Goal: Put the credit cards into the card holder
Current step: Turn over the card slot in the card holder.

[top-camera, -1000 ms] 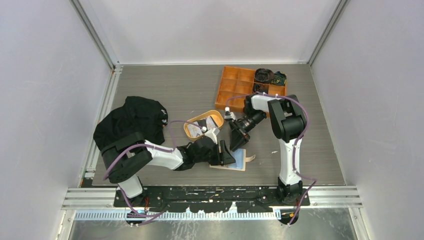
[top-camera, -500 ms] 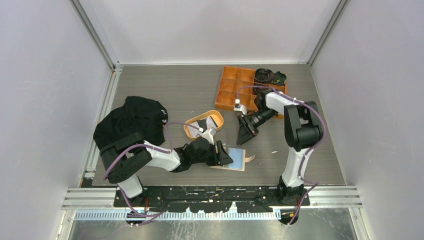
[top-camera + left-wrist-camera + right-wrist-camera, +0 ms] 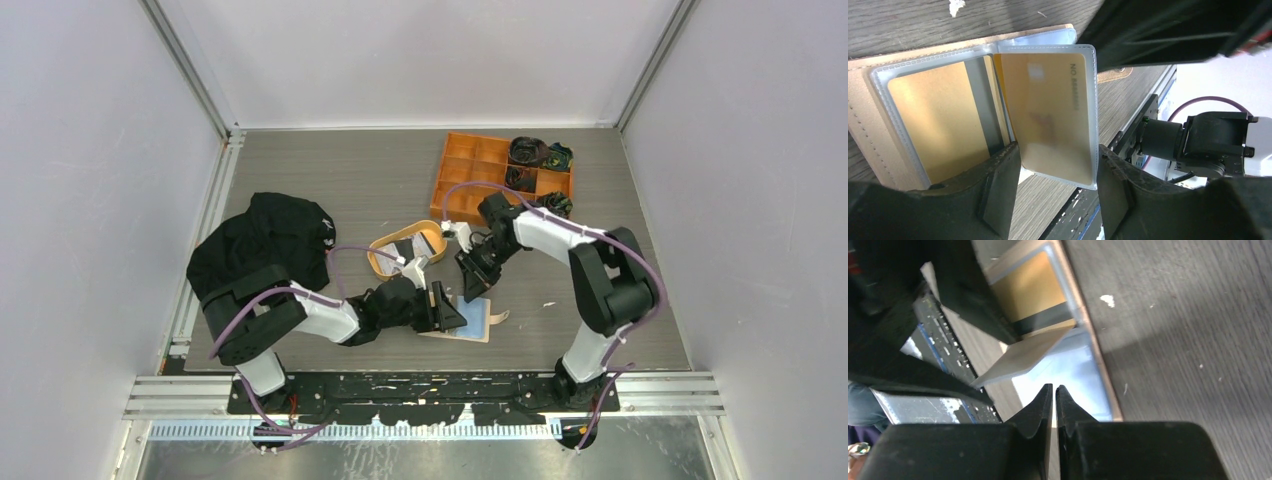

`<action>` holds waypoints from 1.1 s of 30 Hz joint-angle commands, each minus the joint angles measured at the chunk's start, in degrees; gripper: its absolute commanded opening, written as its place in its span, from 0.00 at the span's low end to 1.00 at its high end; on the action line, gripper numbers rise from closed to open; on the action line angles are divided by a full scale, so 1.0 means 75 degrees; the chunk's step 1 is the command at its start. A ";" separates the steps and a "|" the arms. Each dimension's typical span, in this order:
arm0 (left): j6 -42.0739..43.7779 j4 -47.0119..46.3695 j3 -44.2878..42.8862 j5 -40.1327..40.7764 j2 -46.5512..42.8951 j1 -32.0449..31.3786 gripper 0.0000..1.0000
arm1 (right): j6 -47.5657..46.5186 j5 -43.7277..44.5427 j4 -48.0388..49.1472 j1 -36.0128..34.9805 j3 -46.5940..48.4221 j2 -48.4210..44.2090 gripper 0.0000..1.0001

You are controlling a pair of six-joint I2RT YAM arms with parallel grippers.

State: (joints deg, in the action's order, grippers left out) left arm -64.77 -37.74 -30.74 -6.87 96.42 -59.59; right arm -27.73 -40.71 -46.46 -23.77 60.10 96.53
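Observation:
The beige card holder (image 3: 478, 322) lies open on the table, near the front. In the left wrist view its clear sleeves (image 3: 923, 75) show gold-coloured cards. My left gripper (image 3: 448, 311) grips one raised sleeve flap (image 3: 1050, 110) across its width, both fingers touching its edges. A blue card (image 3: 1075, 377) lies in the holder's other half. My right gripper (image 3: 468, 284) is shut, its tips (image 3: 1054, 386) just above the blue card, with no card seen between them. I see a grey-white and a dark card in the oval tan tray.
An oval tan tray (image 3: 432, 236) sits just behind the holder. An orange compartment box (image 3: 470, 175) with dark items stands at the back right. A black cloth (image 3: 265, 240) lies at the left. The two grippers are very close together.
My right gripper drew back a little, then came forward and down over the open holder. My left gripper stayed on the sleeve flap.

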 commanded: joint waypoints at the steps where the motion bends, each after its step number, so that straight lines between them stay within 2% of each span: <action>1: 0.0063 -0.0092 0.0097 0.0093 -0.0232 0.0039 0.58 | 0.0480 0.0324 0.0223 -0.0238 0.0408 0.0499 0.12; 10: 0.0427 0.0777 0.0260 0.0469 -0.1177 0.0031 0.64 | 0.1437 -0.0593 0.0731 -0.0701 0.0581 0.0660 0.13; 15: 0.0752 0.1919 0.0426 0.0855 -0.2181 0.0027 0.65 | 0.1784 -0.0753 0.1024 -0.0898 0.0596 0.0684 0.13; 22: 0.1484 0.4203 0.0659 0.2083 -0.4333 0.0039 0.63 | 0.1464 -0.0061 0.0573 -0.1379 0.1091 0.0879 0.14; 26: 0.2119 0.4683 0.1001 0.2677 -0.5530 0.0176 0.62 | 0.0885 0.0783 0.0625 -0.1389 0.1027 -0.0010 0.16; 28: 0.2348 0.4894 0.1098 0.2784 -0.6027 0.0458 0.66 | 0.0506 0.1457 0.0908 -0.1383 0.0877 -0.0780 0.18; 29: 0.2466 0.4966 0.1119 0.2751 -0.6228 0.0673 0.70 | 0.0234 0.1783 0.1206 -0.1389 0.0735 -0.1205 0.27; 30: 0.2568 0.5003 0.1116 0.2668 -0.6400 0.0922 0.73 | 0.0095 0.2144 0.1560 -0.1386 0.0544 -0.1688 0.44; 32: 0.2699 0.5206 0.1091 0.2415 -0.6629 0.1490 0.79 | -0.0049 0.2303 0.2369 -0.1319 0.0196 -0.2413 0.88; 33: 0.2735 0.5264 0.1079 0.2273 -0.6728 0.1883 0.84 | 0.0069 0.2036 0.2779 -0.1190 0.0052 -0.2631 0.98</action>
State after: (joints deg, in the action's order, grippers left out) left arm -48.80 -1.72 -22.17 10.31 49.08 -52.77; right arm -23.05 -29.21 -37.98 -34.15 62.94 87.79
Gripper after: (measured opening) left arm 0.764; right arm 0.710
